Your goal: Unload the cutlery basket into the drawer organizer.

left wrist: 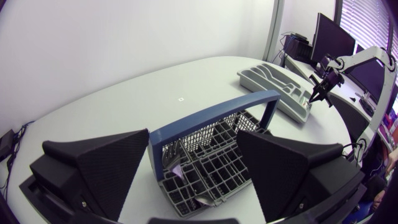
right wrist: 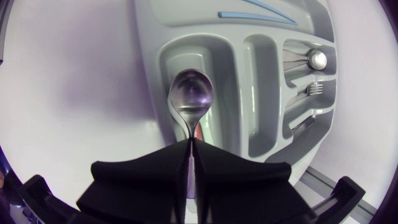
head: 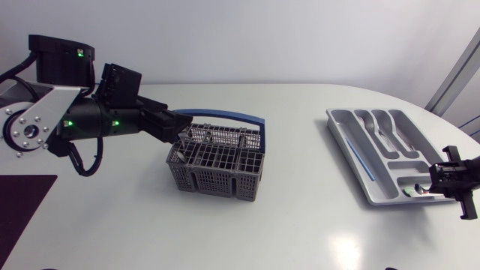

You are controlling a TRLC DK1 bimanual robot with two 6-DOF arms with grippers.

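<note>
The grey cutlery basket (head: pixel 217 166) with a blue handle (head: pixel 225 115) stands left of the table's middle. My left gripper (head: pixel 180 133) hovers at its left end, fingers wide open. In the left wrist view the basket (left wrist: pixel 208 163) lies between and ahead of the spread fingers (left wrist: pixel 115 163), with a few cutlery pieces (left wrist: pixel 176 163) inside. The grey drawer organizer (head: pixel 346 132) lies at the right. My right gripper (right wrist: pixel 191 154) is shut on the handle of a spoon (right wrist: pixel 191 93), whose bowl hangs over a compartment of the organizer (right wrist: pixel 149 43). In the head view, the right gripper (head: pixel 444 180) is at the organizer's near right corner.
Other compartments hold a second spoon (right wrist: pixel 317 59), a fork (right wrist: pixel 314 90) and a blue strip (head: pixel 360 159) in the long slot. A dark mat (head: pixel 22 206) lies at the table's front left. Bare white table stretches between basket and organizer.
</note>
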